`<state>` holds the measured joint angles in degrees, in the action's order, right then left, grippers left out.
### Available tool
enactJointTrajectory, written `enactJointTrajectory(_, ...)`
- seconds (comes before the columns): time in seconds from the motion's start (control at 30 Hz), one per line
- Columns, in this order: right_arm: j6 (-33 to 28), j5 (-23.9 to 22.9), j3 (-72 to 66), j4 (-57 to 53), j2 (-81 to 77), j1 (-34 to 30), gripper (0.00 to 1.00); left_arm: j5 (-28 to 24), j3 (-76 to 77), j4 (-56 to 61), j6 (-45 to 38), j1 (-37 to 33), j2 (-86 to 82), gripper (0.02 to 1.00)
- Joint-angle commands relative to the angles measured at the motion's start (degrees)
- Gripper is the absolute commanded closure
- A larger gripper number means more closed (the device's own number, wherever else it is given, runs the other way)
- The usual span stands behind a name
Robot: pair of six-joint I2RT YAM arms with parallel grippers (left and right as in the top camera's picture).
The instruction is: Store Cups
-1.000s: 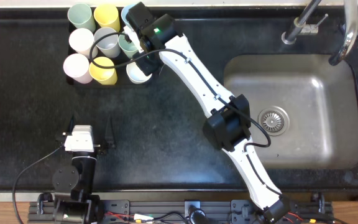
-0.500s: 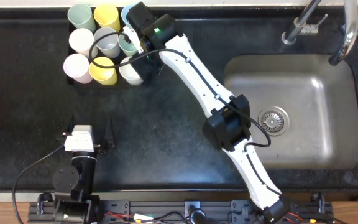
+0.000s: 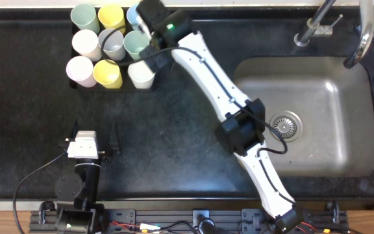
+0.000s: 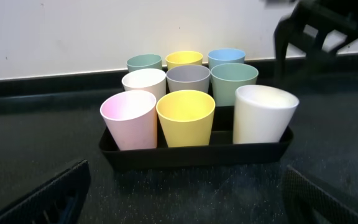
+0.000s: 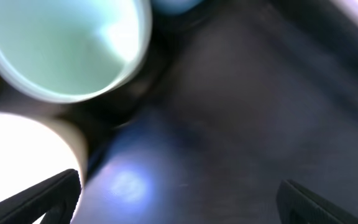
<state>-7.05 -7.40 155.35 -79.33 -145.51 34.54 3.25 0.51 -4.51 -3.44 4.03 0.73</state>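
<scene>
Pincer of the right arm [image 5: 179, 202]: fingers wide apart, holding nothing, raised beside the far right corner of the black tray [image 4: 197, 152]. A second ago it was down at the near white cup [image 4: 265, 115]. It has since let go and drawn back toward the far edge of the surface [image 3: 174, 143], leaving that cup standing in the tray's near right place.

Tray contents, three rows of three, all cups empty as far as visible:
- **Far row:** far green cup [image 4: 145, 62], far yellow cup [image 4: 184, 59], blue cup [image 4: 225, 57].
- **Middle row:** middle white cup [image 4: 143, 84], grey cup [image 4: 188, 78], middle green cup [image 4: 234, 79].
- **Near row:** pink cup [image 4: 129, 118], near yellow cup [image 4: 185, 118], near white cup.

With every place filled, storing appears complete. The left pincer [image 3: 95, 136] sits with fingers apart at the near left, well apart from the tray.
</scene>
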Motion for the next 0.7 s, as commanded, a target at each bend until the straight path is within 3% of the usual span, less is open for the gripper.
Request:
enactJointTrajectory(0.03, 1.01, -4.94, 5.73, -0.33, 10.84, -4.28, 0.003, -0.17, -0.04, -0.15, -1.07, 0.17, -0.57, 0.020)
enactJointTrajectory(0.23, 3.76, -4.66, 4.83, -7.87, 22.82, -12.66, 0.005, -0.17, -0.04, -0.15, -1.07, 0.17, -0.57, 0.020)
enactJointTrajectory(0.33, 4.17, -4.70, -2.49, -9.75, 30.34, -17.05, 0.005, -0.17, -0.04, -0.15, -1.07, 0.17, -0.57, 0.020)
enactJointTrajectory(0.53, 6.05, -4.96, -37.20, -6.34, 53.68, -22.16, 0.005, -0.17, -0.04, -0.15, -1.07, 0.17, -0.57, 0.020)
enactJointTrajectory(0.7, 9.27, -4.92, -71.47, 7.02, 73.09, -24.57, 0.003, -0.17, -0.04, -0.15, -1.07, 0.17, -0.57, 0.020)
